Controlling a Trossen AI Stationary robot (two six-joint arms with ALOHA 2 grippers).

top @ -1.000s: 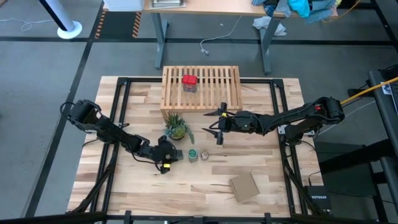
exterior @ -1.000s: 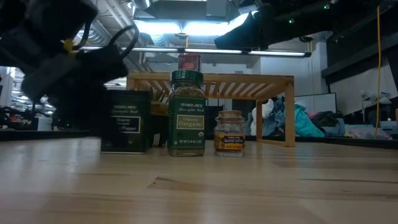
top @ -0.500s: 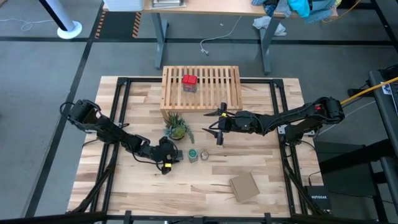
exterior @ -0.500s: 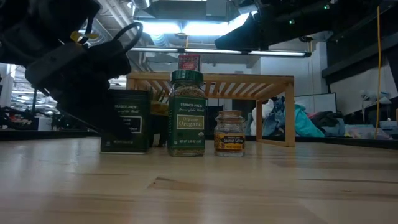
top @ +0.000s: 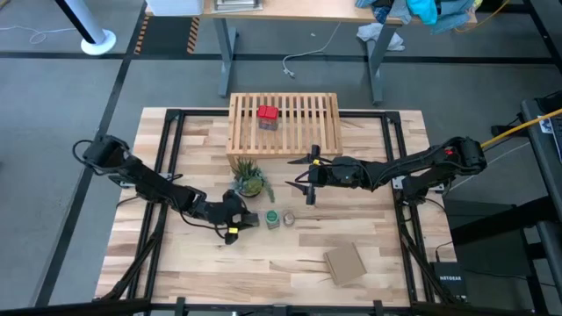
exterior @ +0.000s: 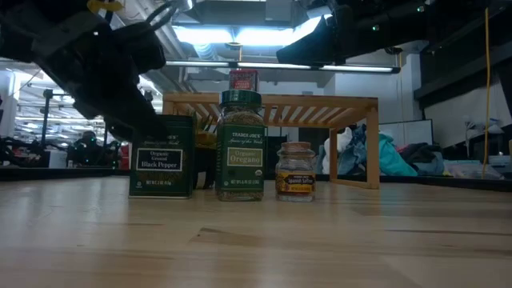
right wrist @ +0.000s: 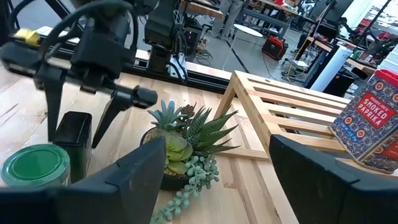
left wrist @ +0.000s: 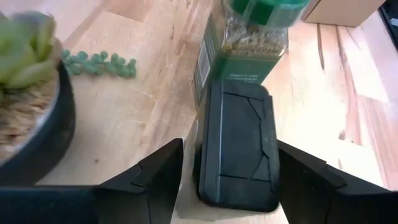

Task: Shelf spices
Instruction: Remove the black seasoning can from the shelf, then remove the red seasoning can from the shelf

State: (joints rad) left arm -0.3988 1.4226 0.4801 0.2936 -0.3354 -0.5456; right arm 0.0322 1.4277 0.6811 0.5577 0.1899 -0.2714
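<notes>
1. Left gripper hangs above the dark grey-black tin in the front-left part of the tabletop. Its fingers are spread wider than the tin and stand on either side of it with a visible gap, so it has hold of nothing; the right wrist view shows the same, with the fingertips pointing down past the tin.
2. Right gripper hovers over the middle of the tabletop, just in front of the shelf, with its fingers wide apart and empty.
3. Shelf, a slatted light-wood rack, stands at the middle of the tabletop's far edge; in the low view it rises behind the row of containers.
4. Red tin stands upright on top of the shelf, toward its left half; its label reads "Smoked Paprika".
5. Dark grey-black tin stands upright on the tabletop, labelled black pepper, at the left end of a row of three containers.
6. Green-capped jar stands just beside the tin to its right, upright, labelled oregano.
7. Tiny clear brownish jar stands just beside the green-capped jar at the right end of the row, upright.
8. Small potted plant sits between the row and the shelf's left leg.
9. Flat brown cardboard piece lies near the tabletop's front edge, right of centre, well apart from the row.
</notes>
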